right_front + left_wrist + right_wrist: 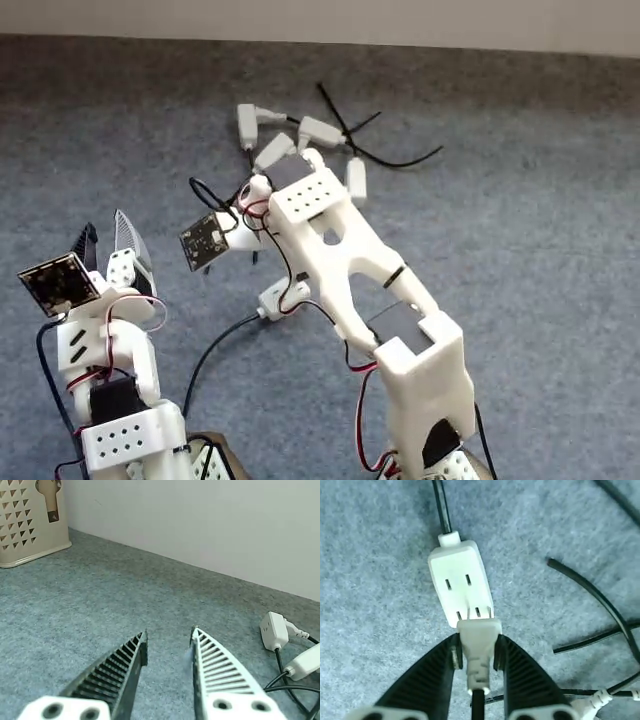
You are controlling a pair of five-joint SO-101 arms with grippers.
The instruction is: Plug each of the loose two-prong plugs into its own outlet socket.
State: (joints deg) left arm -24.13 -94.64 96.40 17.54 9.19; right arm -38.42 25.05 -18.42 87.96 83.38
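Right gripper [477, 641] is pinching a plug [478, 655], prongs touching the outlet [457, 575]; left gripper [168, 636] is hanging partly open over open carpet [100, 595] by its left edge.

Bright across the grey carpet [540, 300], darker toward its far edge. Lit softly from overhead, with just faint, diffuse shadows under the right arm [340, 250] and beside the white outlet block [462, 580]. Pale, evenly washed along the wall [200, 525].
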